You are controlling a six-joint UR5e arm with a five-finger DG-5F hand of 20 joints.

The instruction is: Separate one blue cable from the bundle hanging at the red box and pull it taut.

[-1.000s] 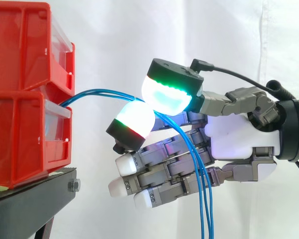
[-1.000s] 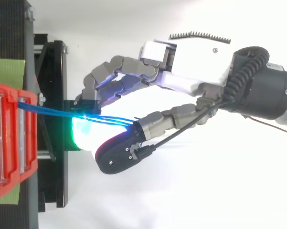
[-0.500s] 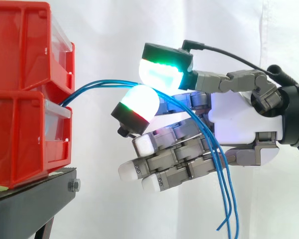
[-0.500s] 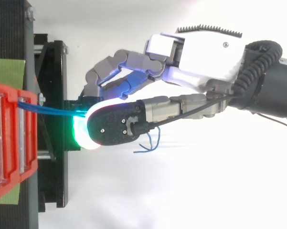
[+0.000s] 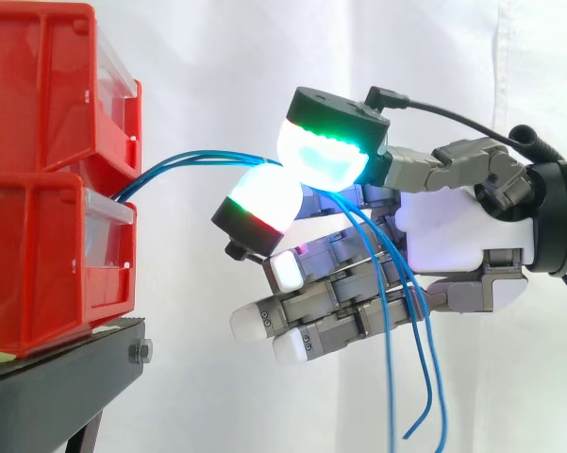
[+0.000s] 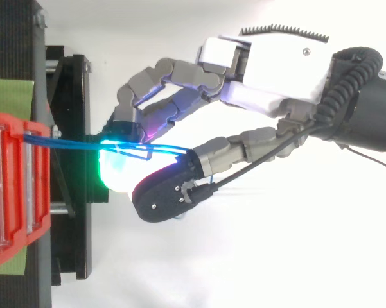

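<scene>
The blue cables [image 5: 191, 160] come out of the gap between the two stacked red bins [image 5: 38, 142], on the side facing the hand. From there their long run points away from the bins toward the arm, rising in a shallow arch that is bowed rather than straight. From above, the same stretch [image 6: 70, 142] looks like a nearly straight line across the gap from the bins to the hand.

The hand [image 5: 453, 250] reaches in from the right, level with that gap. Its thumb, with a green and cyan glowing pad [image 5: 323, 159], is closed against a pad glowing white with a red edge [image 5: 264, 198]. The strands pass right where the two meet, so the fingers are pinching the cables. I can't make out whether one strand has been singled out.

Past the pinch the cables turn sharply and hang downward across the other fingers [image 5: 340, 307], which stretch toward the bins with a slight curl. The hanging strands fan apart a little, and one loose end bends down and to the left near the bottom.

The bins sit on the black stand [image 5: 66, 377].
</scene>
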